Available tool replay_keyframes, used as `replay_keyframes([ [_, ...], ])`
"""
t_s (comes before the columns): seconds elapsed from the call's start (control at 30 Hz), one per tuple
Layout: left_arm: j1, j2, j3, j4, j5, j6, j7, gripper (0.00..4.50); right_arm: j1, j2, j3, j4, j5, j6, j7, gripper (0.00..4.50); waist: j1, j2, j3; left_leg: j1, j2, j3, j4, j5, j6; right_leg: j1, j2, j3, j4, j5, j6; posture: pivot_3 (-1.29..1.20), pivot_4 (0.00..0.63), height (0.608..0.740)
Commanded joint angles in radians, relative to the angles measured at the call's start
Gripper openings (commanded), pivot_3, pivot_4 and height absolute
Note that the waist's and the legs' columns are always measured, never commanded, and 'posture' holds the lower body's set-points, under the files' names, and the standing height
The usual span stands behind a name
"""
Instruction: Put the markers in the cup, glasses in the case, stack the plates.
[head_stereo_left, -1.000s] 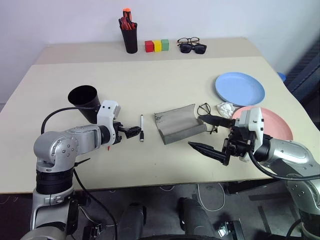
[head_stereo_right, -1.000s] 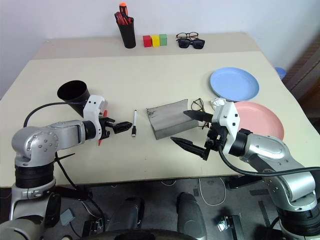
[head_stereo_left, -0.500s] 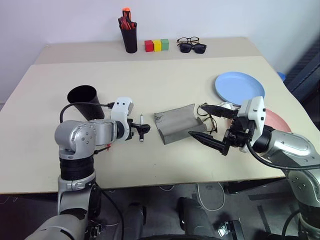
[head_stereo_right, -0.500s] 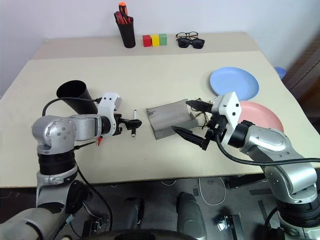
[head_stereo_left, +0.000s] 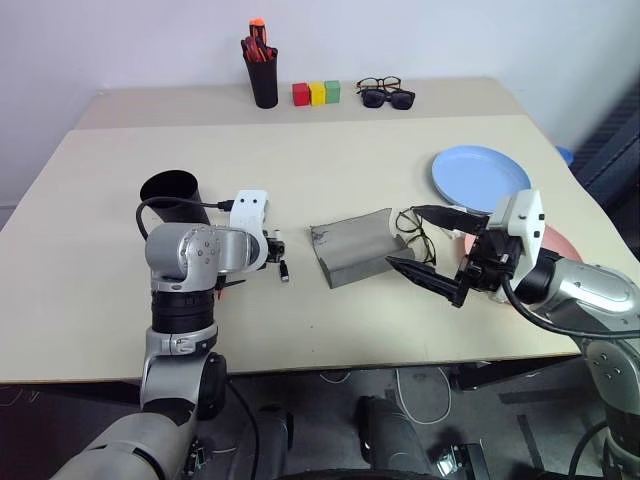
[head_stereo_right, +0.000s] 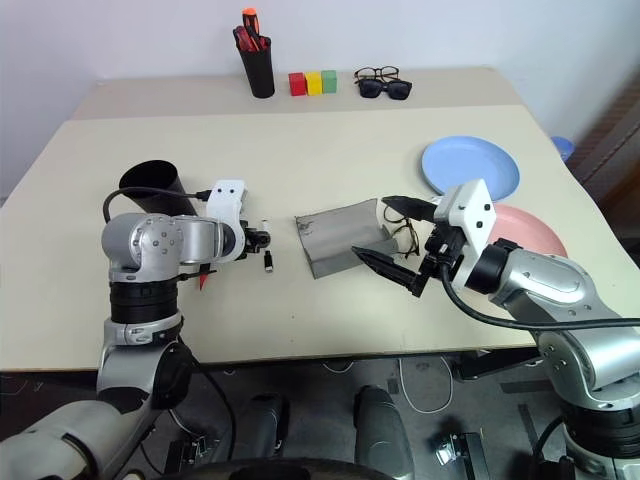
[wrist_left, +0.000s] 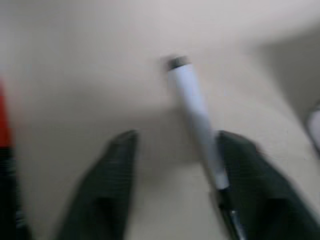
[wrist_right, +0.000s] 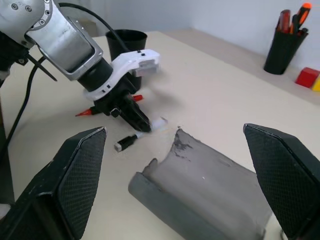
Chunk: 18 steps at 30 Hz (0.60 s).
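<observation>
A: What sits on the beige table (head_stereo_left: 330, 170)?
B: The white marker (wrist_left: 196, 115) lies beside the grey case (head_stereo_left: 355, 247), the black cup (head_stereo_left: 172, 195) further left.
A: And the pincers?
B: The left gripper (wrist_left: 175, 185) straddles that marker, fingers partly spread, one touching it. The right gripper (head_stereo_left: 425, 245) hovers spread wide near the glasses (head_stereo_left: 411, 229).

White marker (wrist_left: 197, 122) flat beside case (head_stereo_left: 357, 247)
</observation>
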Motion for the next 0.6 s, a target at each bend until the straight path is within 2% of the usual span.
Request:
replay_keyframes([
  [0.03,0.002,-0.017,0.009,0.056,-0.020,0.016,0.026,0.66,0.001,-0.015,-0.040,-0.016,-0.006,-0.026,0.005,4.50,0.002,0.000,0.000,0.000,0.000,0.000,0.000,0.000,0.000,0.000,0.000,0.000,0.000,0.000,0.000,0.00,0.150,0.740],
  [0.07,0.000,-0.021,0.017,0.064,-0.023,0.016,0.035,0.21,0.007,-0.015,-0.040,-0.012,-0.014,-0.034,0.007,4.50,0.003,0.000,0.000,0.000,0.000,0.000,0.000,0.000,0.000,0.000,0.000,0.000,0.000,0.000,0.000,0.00,0.150,0.740],
  [0.1,-0.001,-0.021,0.018,0.069,-0.025,0.016,0.038,0.06,0.011,-0.012,-0.038,-0.009,-0.021,-0.040,0.006,4.50,0.005,0.000,0.000,0.000,0.000,0.000,0.000,0.000,0.000,0.001,0.000,0.000,0.000,0.000,0.000,0.00,0.150,0.740],
  [0.33,-0.030,-0.017,0.026,0.088,-0.088,0.016,-0.017,0.06,0.054,0.020,-0.039,0.013,-0.055,-0.085,-0.009,4.50,0.005,0.000,0.000,0.003,0.000,0.000,0.000,0.000,0.000,0.004,0.000,0.000,-0.001,0.000,0.001,0.00,0.150,0.740],
  [0.47,-0.068,0.024,-0.022,-0.059,-0.124,-0.003,-0.167,0.06,0.036,0.052,-0.035,0.032,-0.066,-0.106,-0.037,4.50,0.001,-0.003,0.002,0.003,-0.001,0.000,0.000,0.000,0.000,0.005,-0.001,0.000,-0.002,-0.001,0.002,0.00,0.150,0.740],
  [0.6,-0.066,0.037,-0.033,-0.130,-0.097,-0.092,-0.215,0.06,0.032,0.050,-0.038,0.051,-0.077,-0.119,-0.028,4.50,-0.006,-0.003,0.002,-0.003,0.000,0.000,-0.002,0.001,-0.002,-0.003,-0.001,0.000,-0.001,0.001,0.000,0.00,0.150,0.740],
])
